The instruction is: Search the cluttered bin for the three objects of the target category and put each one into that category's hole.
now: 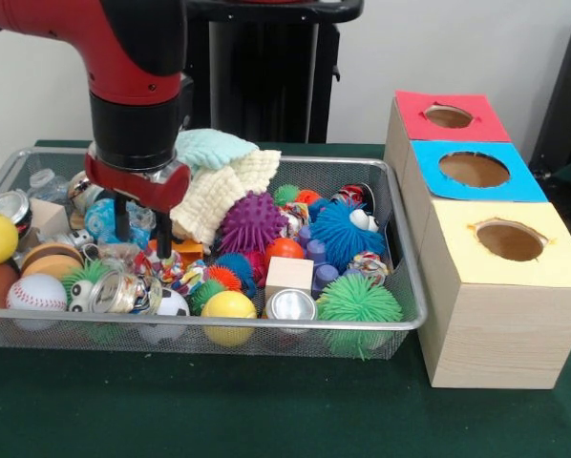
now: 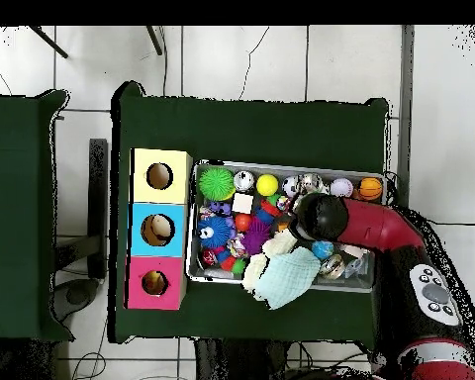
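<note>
Your fingers point(image 1: 139, 227) hang open and empty, dipped into the bin point(image 1: 400, 250) on the bench point(image 1: 266, 410); clutter lies directly beneath and around them. No sorting looks done yet, as far as I can judge.

arm point(image 1: 123, 57) cut off at top; gripper point(image 1: 140, 234) tips buried among toys.

Green tablecloth point(image 1: 266, 410); white tiled floor point(image 2: 271, 59).
</note>
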Tool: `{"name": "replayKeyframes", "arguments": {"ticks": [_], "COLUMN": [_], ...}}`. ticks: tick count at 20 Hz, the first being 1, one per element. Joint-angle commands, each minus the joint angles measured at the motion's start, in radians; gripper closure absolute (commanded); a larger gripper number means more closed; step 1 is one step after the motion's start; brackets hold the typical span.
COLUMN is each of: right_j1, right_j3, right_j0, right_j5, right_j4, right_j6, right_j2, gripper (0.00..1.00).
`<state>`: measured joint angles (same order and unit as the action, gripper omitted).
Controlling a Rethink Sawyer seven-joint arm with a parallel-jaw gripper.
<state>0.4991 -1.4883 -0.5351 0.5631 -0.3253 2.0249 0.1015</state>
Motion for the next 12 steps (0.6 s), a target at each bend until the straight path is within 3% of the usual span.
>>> {"name": "replayKeyframes", "arguments": {"ticks": [1,5,12], "right_j1": [-0.095,-0.122,-0.101], "right_j3": [0.109,0.14,0.146], "right_j0": [0.035,0.051,0.079], "right_j5": [0.074,0.075,0.141], "right_j4": [-0.025,-0.017,0.001], "right_j6": [-0.025,0.002,0.022], "right_j2": [0.038,0.019,-0.009], "gripper": [0.0,0.0,0.0]}}
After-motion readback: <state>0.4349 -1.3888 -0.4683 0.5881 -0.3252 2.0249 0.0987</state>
